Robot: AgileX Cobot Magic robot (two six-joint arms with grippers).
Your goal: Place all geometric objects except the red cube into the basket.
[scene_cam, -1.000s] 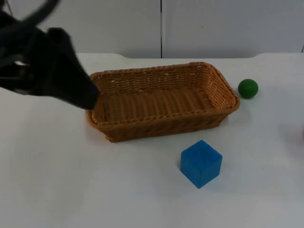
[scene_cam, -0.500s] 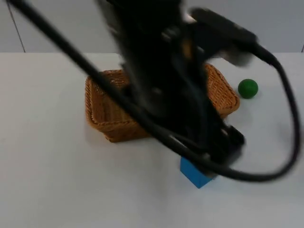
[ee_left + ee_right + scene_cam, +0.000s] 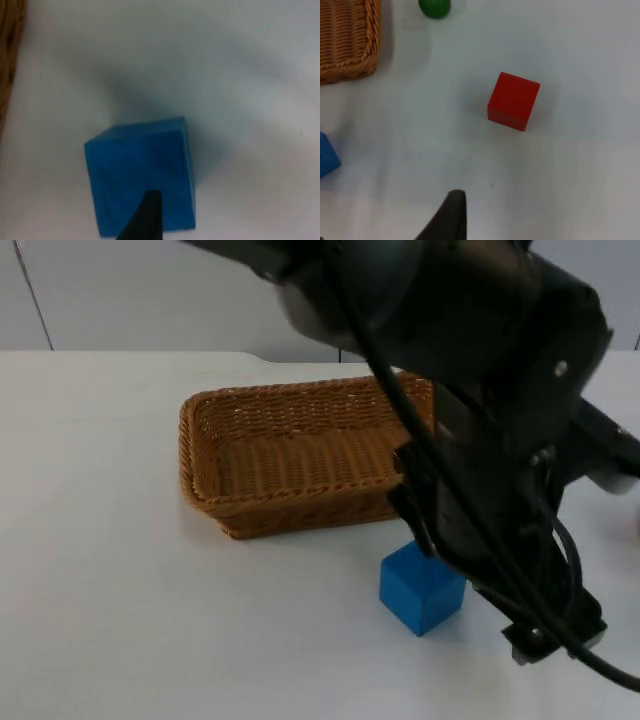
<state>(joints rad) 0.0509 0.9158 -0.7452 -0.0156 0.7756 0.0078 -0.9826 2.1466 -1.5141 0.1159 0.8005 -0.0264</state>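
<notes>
Blue cube [image 3: 421, 589] sits just in front of basket [image 3: 290, 455]; left gripper [image 3: 145, 220] hovers over it for pickup, finger opening unclear; right arm waits.

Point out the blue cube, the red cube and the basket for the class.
blue cube [image 3: 140, 175]: left wrist view, its top face.
red cube [image 3: 514, 100]: right wrist view, its top face.
basket [image 3: 285, 392]: top view, its far rim.
</notes>
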